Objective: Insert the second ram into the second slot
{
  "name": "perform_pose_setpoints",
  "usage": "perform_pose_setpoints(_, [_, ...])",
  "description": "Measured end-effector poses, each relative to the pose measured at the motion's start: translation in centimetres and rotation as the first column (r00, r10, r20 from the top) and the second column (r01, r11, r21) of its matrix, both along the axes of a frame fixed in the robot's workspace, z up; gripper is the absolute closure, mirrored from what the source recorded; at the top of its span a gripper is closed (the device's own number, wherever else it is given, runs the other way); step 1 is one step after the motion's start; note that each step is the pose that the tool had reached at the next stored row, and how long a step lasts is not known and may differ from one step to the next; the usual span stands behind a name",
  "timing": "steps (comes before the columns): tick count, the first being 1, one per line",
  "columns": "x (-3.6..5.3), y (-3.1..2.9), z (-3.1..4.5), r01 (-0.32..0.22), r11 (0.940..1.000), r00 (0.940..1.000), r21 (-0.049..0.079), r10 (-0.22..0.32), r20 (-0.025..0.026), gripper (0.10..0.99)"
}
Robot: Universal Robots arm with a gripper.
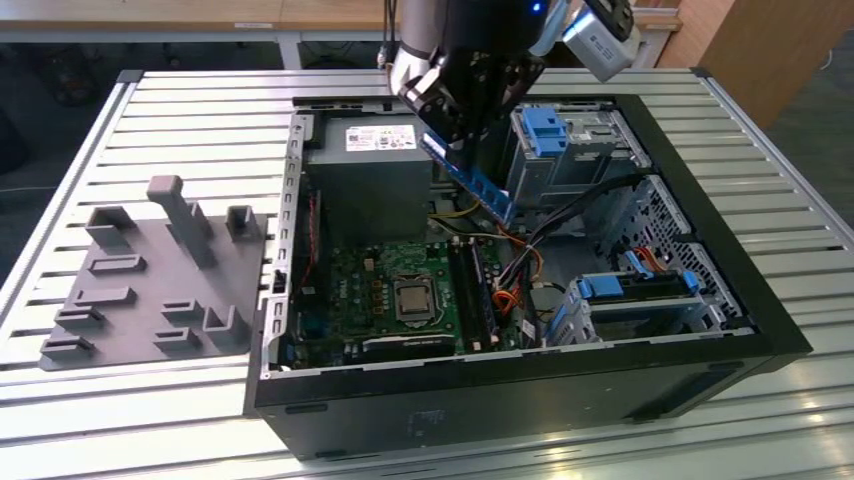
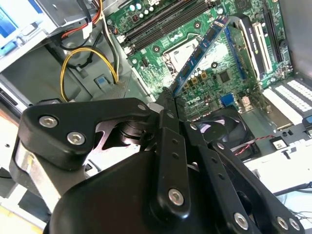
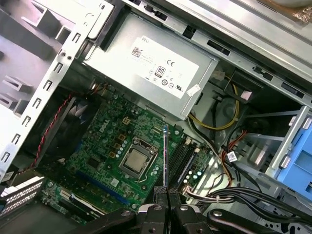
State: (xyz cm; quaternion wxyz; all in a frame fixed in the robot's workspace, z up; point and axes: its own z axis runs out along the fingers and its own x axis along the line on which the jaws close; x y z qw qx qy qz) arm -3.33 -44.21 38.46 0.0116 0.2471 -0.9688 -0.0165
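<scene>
The arm's upper part is cut off at twelve o'clock in the exterior view, and the gripper covers a middle part of the second ram; in the first wrist view we see that ram only edge-on as a thin line, so its chips are hidden there; whether any of the memory slots already holds a stick we cannot make out.

The jaws are closed narrowly on the second ram's long edge, away from its ends, as both wrist views show where the fingers meet on it; the stick hangs tilted in the air above the motherboard, its lower end pointing toward five o'clock in the exterior view, clear of the slots and not seated.

Inside the open computer case, the grey power supply lies at nine o'clock from the ram, just beside it; a blue drive-bay latch stands at two o'clock; the processor socket sits at seven o'clock, beside the slots; loose cables cross near the stick's lower end, with a yellow loop in the second wrist view.

A grey fixture tray lies on the slatted table, at nine o'clock from the case.
</scene>
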Motion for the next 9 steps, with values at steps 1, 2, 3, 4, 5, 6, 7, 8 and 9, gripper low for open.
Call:
perform_pose_setpoints(1, [0.00,0.00,0.00,0.005,1.0000,1.0000,0.000,-0.005,0.0000,0.961])
perform_pose_setpoints(2, [0.00,0.00,0.00,0.011,0.9999,0.9999,0.000,-0.011,0.0000,0.961])
perform_pose_setpoints(3, [0.00,0.00,0.00,0.017,0.9999,0.9999,0.000,-0.017,0.0000,0.961])
perform_pose_setpoints(4, [0.00,0.00,0.00,0.022,0.9998,0.9998,0.000,-0.022,0.0001,0.961])
perform_pose_setpoints(5, [0.00,0.00,0.00,0.028,0.9996,0.9996,0.000,-0.028,0.0000,0.961])
perform_pose_setpoints(6, [0.00,0.00,0.00,0.033,0.9995,0.9995,0.000,-0.033,0.0000,0.961])
perform_pose_setpoints(7, [0.00,0.00,0.00,0.038,0.9993,0.9993,0.000,-0.038,0.0000,0.961])
perform_pose_setpoints(8, [0.00,0.00,0.00,0.044,0.9990,0.9990,0.000,-0.044,0.0000,0.961])
perform_pose_setpoints(9, [0.00,0.00,0.00,0.049,0.9988,0.9988,0.000,-0.049,0.0000,0.961])
